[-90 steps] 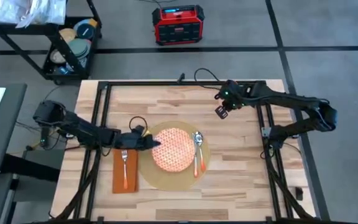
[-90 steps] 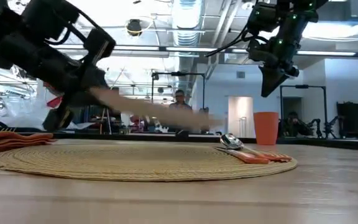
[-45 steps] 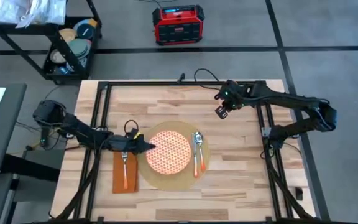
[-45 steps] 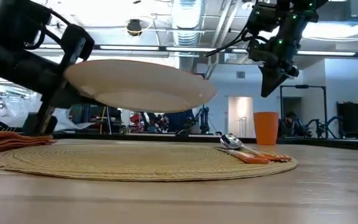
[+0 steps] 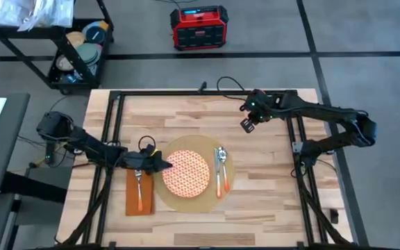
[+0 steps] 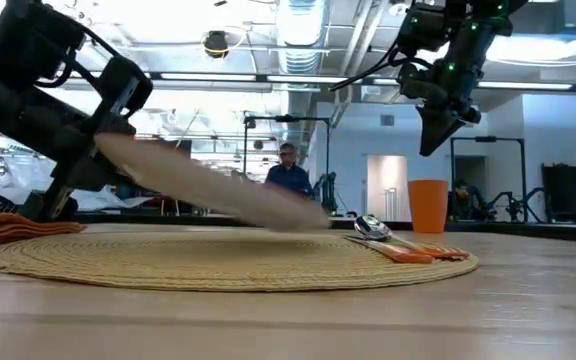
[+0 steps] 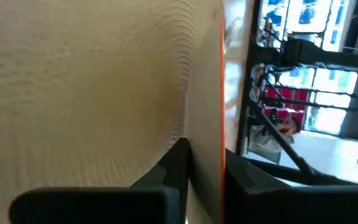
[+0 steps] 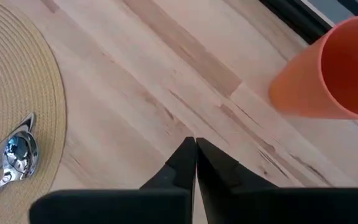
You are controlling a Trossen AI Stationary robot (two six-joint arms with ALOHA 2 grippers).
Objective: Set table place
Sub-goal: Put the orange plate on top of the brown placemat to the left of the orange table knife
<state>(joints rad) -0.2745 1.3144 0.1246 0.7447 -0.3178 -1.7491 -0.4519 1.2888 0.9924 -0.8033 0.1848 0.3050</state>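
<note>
The round tan woven placemat [image 5: 194, 203] lies on the plank table [image 5: 269, 194]. An orange-and-white patterned plate [image 5: 187, 172] slants over it, with my left gripper [image 5: 160, 164] shut on its left rim. A spoon [image 5: 221, 156] with an orange handle lies on the mat's right part. A rust-orange napkin [image 5: 132, 199] with a fork [image 5: 139, 182] on it lies left of the mat. My right gripper [image 5: 247, 125] hangs shut above the far right of the table, near an orange cup [image 8: 328, 68]. My left gripper pinches the plate's rim [image 7: 222, 143] between its two fingers, on the side toward the table's left. The fingers come in low from the left. The plate tilts: its held edge [image 6: 108, 150] is raised, and its opposite edge [image 6: 303, 215] is down by the mat [image 6: 218, 260].
The cup [image 6: 428, 205] stands on bare planks beyond the mat's far right. Black frame rails [image 5: 111, 139] run along the table's sides. A cart [image 5: 82, 55] and a red box [image 5: 198, 26] stand on the floor beyond the far edge. A person [image 6: 288, 175] shows in the room behind.
My left gripper has drawn back toward the table's left edge and gone down with the plate. The plate, already tilted above the mat a moment ago, still tips with its right edge down toward the mat.
</note>
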